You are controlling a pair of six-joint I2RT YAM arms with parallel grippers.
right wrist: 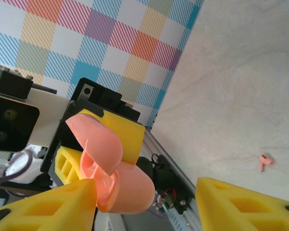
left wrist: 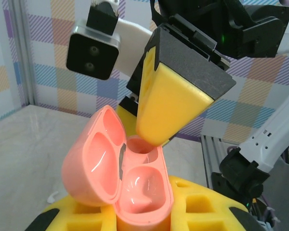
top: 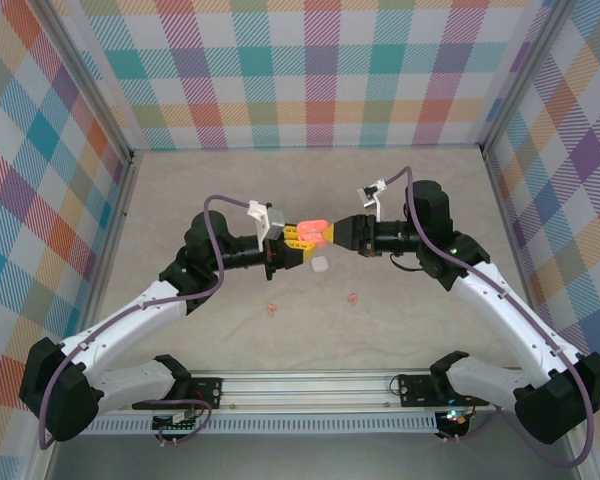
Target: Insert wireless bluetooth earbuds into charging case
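My left gripper (top: 296, 238) is shut on a coral-pink charging case (left wrist: 139, 192), which it holds above the table with the lid (left wrist: 94, 159) swung open. Both wells inside show bare glossy plastic. My right gripper (top: 332, 235) faces it, open. One of its yellow fingers (left wrist: 171, 103) has its tip at the case's far well. The other finger (right wrist: 245, 204) stands well apart from the case (right wrist: 132, 185). Two coral-pink earbuds (top: 271, 309) (top: 352, 297) lie on the table nearer the arm bases. One of them, an earbud (right wrist: 264, 162), also shows in the right wrist view.
A small white case (top: 320, 264) lies on the table just below the two grippers. Plaid walls (top: 310, 70) close the table on three sides. A metal rail (top: 310, 385) with the arm bases runs along the near edge.
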